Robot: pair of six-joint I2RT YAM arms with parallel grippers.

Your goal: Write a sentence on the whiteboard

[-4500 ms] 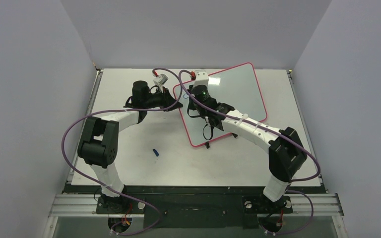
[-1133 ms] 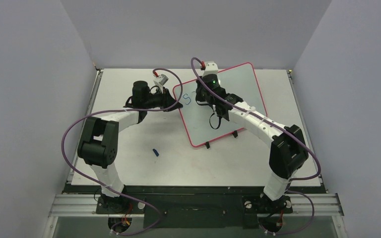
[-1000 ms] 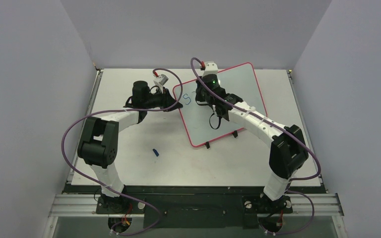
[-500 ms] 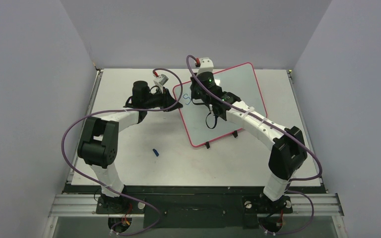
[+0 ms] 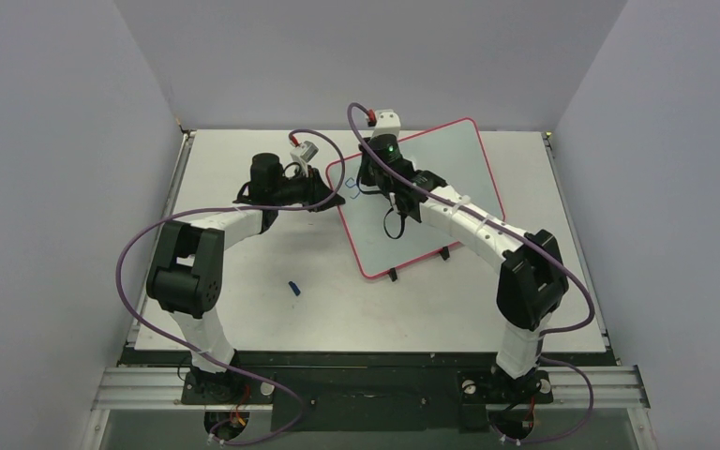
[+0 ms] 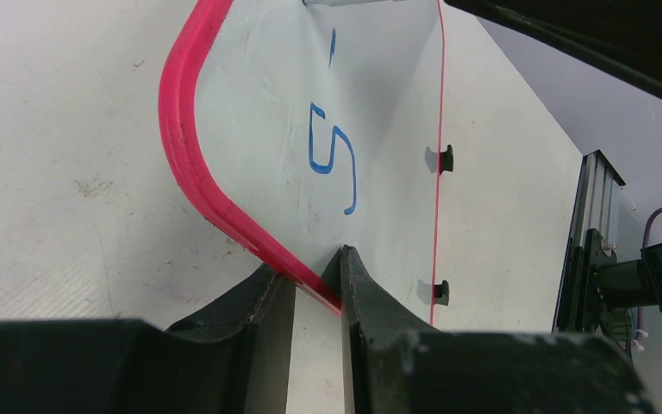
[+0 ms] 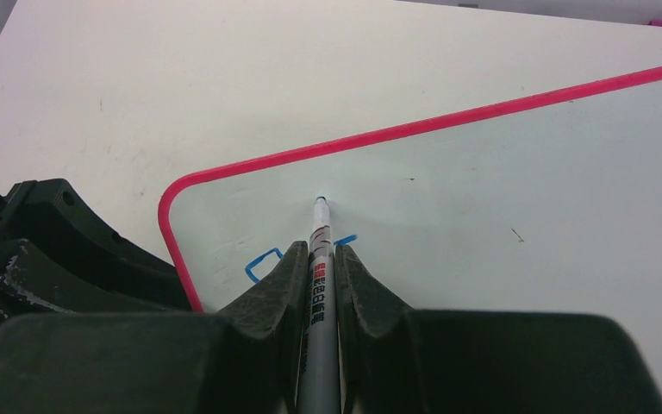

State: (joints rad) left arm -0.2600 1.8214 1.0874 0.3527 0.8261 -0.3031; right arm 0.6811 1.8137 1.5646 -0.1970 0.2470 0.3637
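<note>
The whiteboard (image 5: 455, 178), pale with a red-pink rim, lies tilted at the table's far middle. My left gripper (image 5: 324, 195) is shut on its left rim; the left wrist view (image 6: 315, 276) shows the red edge pinched between the fingers. Of the sentence (image 6: 332, 159), only a blue "S" and a short stroke above it show. My right gripper (image 5: 367, 180) is shut on a grey marker (image 7: 320, 259). The marker's tip is at the board's surface near the top left corner, just past the blue strokes (image 7: 263, 263). Whether it touches, I cannot tell.
A small blue marker cap (image 5: 293, 288) lies on the white table (image 5: 244, 309), near left of the board. Two black clips (image 5: 391, 275) (image 5: 443, 253) sit on the board's near rim. Grey walls close in on three sides.
My right gripper has moved a little toward the far side with the marker. My left arm and the board have not moved.
</note>
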